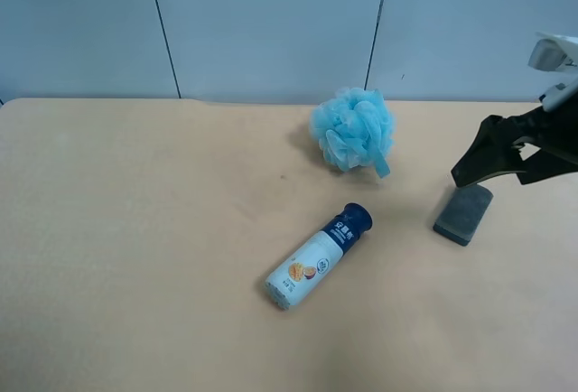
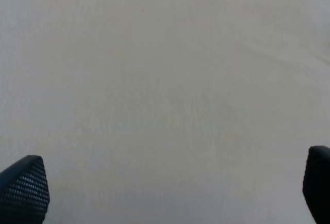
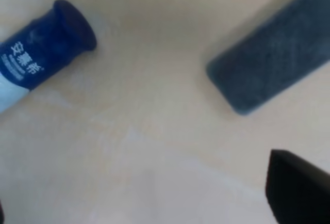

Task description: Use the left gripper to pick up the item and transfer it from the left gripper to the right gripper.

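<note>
The item [image 1: 463, 214] is a flat dark grey-green block lying on the table at the right of the exterior high view. It also shows in the right wrist view [image 3: 273, 74]. The right gripper [image 1: 495, 173], black with a white block at its wrist, hangs open and empty just above and beyond the item, not touching it. In the right wrist view [image 3: 154, 208] only one fingertip [image 3: 299, 188] shows clearly. The left gripper [image 2: 170, 193] is open and empty over bare table. It is out of the exterior high view.
A white bottle with a navy cap [image 1: 318, 256] lies on its side near the table's middle; its cap shows in the right wrist view [image 3: 46, 43]. A fluffy light-blue puff [image 1: 354, 130] sits at the back. The tan table [image 1: 135, 229] stretches left.
</note>
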